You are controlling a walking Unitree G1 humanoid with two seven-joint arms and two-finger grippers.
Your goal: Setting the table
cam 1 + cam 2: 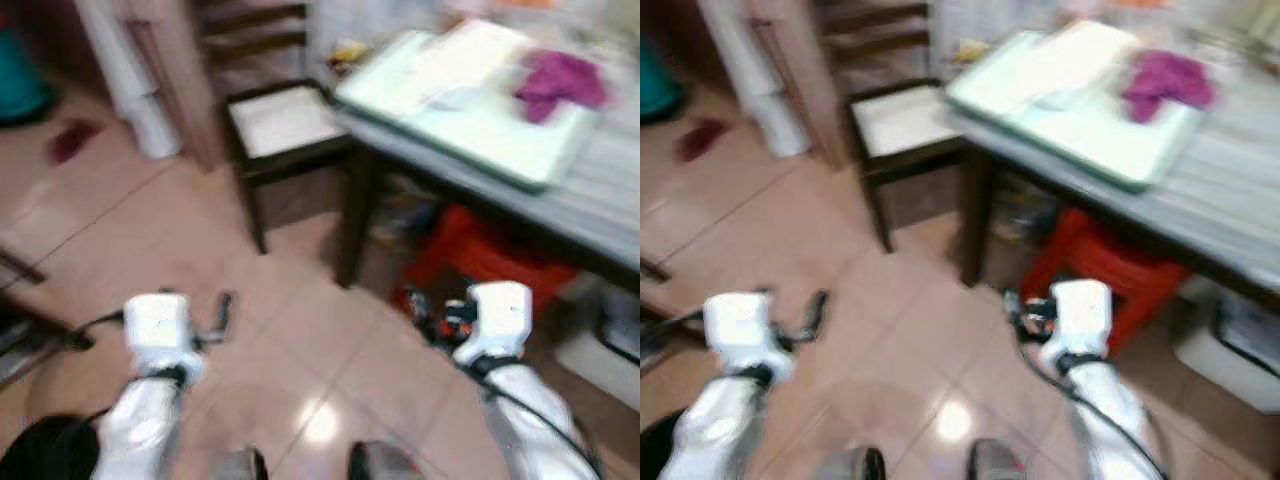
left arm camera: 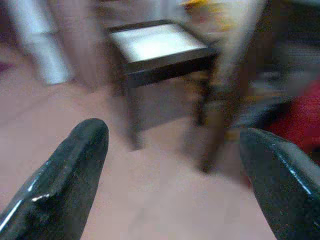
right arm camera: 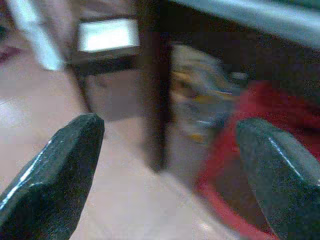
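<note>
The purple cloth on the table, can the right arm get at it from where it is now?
Probably not yet. The purple cloth lies on the pale mat well back on the table, while the right tool hangs open, low beside the red stool, below the tabletop edge.

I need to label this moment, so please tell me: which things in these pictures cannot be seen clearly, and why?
- Purple cloth on the pale tray: motion blur in the eye views hides its shape.
- Things under the table, beside the red stool: blurred and shaded, not identifiable.
- Yellow things past the chair: too blurred to name.
- Left gripper and right gripper: open and empty; the wrist views cut off the fingers.
</note>
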